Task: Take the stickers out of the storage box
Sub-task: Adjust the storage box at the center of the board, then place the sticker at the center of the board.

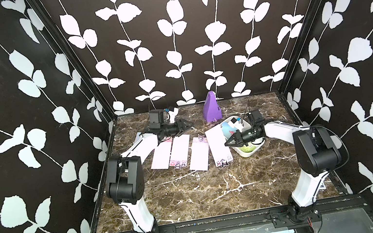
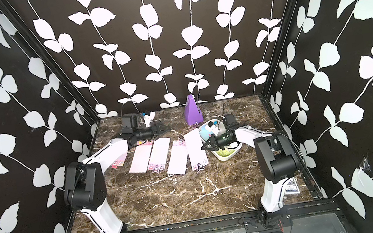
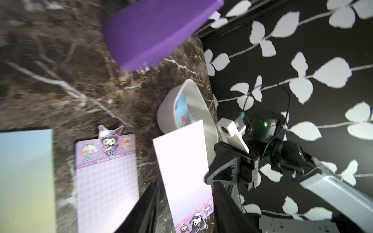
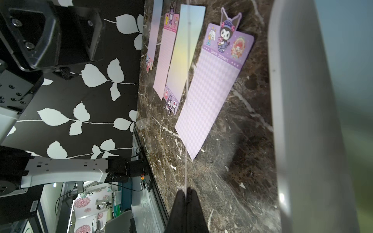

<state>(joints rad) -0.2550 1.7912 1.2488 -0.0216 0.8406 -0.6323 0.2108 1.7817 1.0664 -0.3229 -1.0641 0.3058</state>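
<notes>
The white storage box (image 1: 250,153) (image 2: 229,158) stands at the right of the marble table, with a blue sheet (image 1: 227,129) and a greenish one still inside. My right gripper (image 1: 226,144) (image 4: 186,189) is shut on the long edge of a white sticker sheet (image 1: 218,146) (image 3: 181,169) just left of the box; the right wrist view shows that sheet edge-on. Several stickers (image 1: 179,150) (image 2: 177,157) lie side by side on the table. My left gripper (image 1: 190,124) (image 3: 184,185) stands open and empty behind the row.
A purple pyramid-shaped object (image 1: 211,108) stands at the back middle. One more pink sheet (image 2: 118,162) lies under my left forearm. A blue-patterned card pack (image 2: 291,185) lies by the right arm's base. Black leaf-patterned walls close in three sides.
</notes>
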